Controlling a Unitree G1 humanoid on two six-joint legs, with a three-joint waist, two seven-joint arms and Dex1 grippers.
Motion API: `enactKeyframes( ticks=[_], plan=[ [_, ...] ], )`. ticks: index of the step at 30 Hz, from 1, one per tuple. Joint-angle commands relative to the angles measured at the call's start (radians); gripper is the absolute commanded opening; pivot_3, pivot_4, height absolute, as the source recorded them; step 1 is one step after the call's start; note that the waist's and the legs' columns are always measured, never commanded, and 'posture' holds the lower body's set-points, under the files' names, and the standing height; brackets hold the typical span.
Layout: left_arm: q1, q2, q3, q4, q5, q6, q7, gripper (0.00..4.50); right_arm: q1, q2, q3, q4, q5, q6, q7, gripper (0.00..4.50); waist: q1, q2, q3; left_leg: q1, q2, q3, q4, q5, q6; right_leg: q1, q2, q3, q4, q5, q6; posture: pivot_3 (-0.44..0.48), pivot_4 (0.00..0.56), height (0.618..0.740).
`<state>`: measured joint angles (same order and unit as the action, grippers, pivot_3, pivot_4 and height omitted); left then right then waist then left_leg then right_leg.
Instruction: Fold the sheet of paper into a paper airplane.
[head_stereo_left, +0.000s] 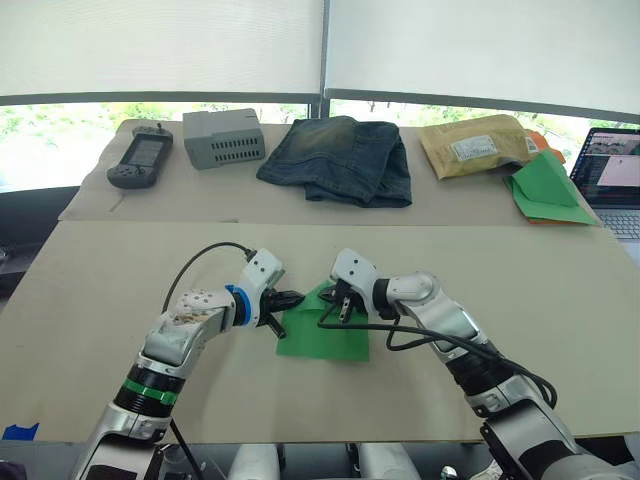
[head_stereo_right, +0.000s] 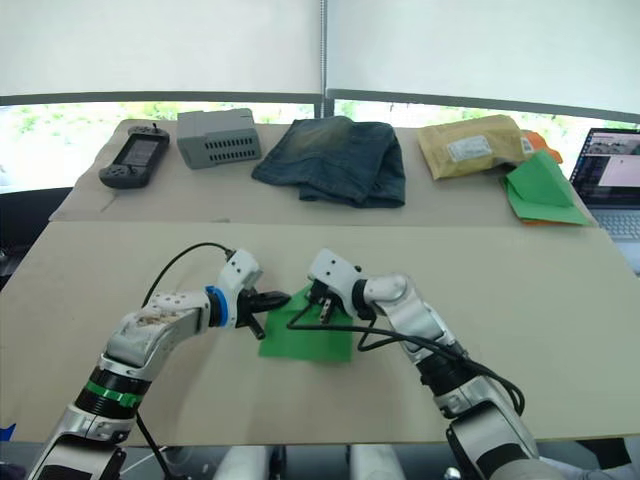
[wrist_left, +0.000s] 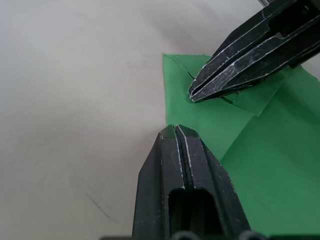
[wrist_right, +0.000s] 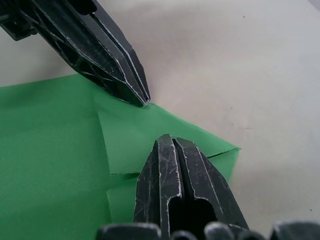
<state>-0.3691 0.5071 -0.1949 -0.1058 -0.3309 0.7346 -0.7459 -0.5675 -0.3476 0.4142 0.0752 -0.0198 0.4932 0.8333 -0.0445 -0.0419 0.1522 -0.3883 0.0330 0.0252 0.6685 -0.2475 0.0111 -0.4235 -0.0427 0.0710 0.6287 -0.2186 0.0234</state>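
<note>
Far beyond both tools, along the counter's (head_stereo_left: 120, 290) back edge: a handheld game console (head_stereo_left: 140, 157), grey box (head_stereo_left: 224, 137), folded jeans (head_stereo_left: 340, 158), padded envelope (head_stereo_left: 478, 145), green triangular paper (head_stereo_left: 547, 190), laptop (head_stereo_left: 612, 177).

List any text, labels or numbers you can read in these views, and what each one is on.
None can be read.
Padded envelope: a white label with dark print, too small to read.
Laptop: the screen shows content, too blurred to read.
Handheld device: nothing legible on its screen.
Grey box: no legible marking.
Sheet of paper: plain green, no print.
</note>
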Motion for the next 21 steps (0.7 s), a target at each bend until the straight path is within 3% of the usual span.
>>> enactKeyframes(
  ticks=[1, 21],
  plan=[
    [0.028, 0.006, -0.023, -0.022, 0.024, -0.02, -0.006, 0.01, 0.027, -0.016, 0.019, 0.026, -0.018, 0.037, 0.005, 0.0, 0.0, 0.0, 0.0, 0.0, 0.0, 0.0, 0.0, 0.0, 0.0, 0.0, 0.0, 0.0, 0.0, 0.0, 0.0, 0.0, 0.15, 0.74],
    [0.077, -0.035, -0.008, -0.027, 0.023, -0.009, 0.032, 0.01, -0.054, 0.07, 0.03, 0.114, -0.052, -0.032, -0.034, 0.0, -0.003, 0.0, 0.0, 0.005, 0.001, 0.0, 0.0, 0.0, 0.0, 0.002, 0.001, 0.0, 0.002, -0.002, 0.002, 0.0, 0.15, 0.74]
  ],
)
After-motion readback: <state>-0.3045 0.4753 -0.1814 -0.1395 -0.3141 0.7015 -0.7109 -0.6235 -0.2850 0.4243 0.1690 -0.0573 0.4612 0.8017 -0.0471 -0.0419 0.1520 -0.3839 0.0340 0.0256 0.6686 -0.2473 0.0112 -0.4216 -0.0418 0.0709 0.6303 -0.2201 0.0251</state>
